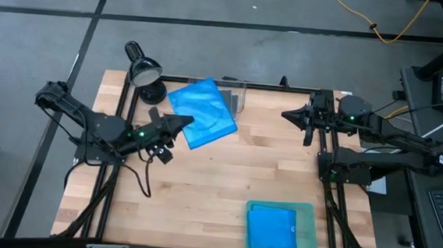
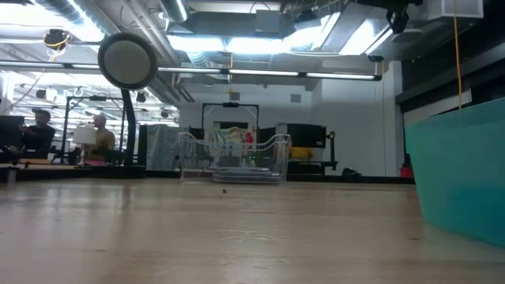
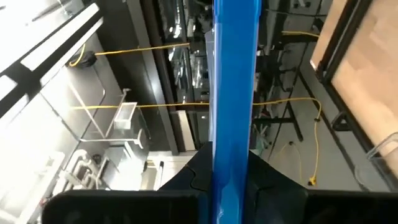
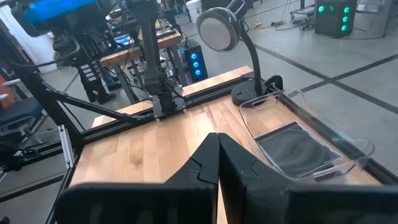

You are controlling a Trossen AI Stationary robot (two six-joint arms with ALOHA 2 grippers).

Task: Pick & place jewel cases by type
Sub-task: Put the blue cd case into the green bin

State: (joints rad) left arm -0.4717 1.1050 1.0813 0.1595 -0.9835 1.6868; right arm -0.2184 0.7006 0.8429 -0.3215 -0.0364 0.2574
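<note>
High view had the left gripper [image 1: 184,122] clamped on a blue case [image 1: 203,112], held up over the table's [image 1: 218,178] far-left part by the clear bin [image 1: 236,96]. Another blue case [image 1: 271,227] sat in the teal tray [image 1: 305,222] up close. Right gripper [image 1: 288,114] was closed on nothing, further back.

no text, label, brand or number can be read on anything in these views
</note>
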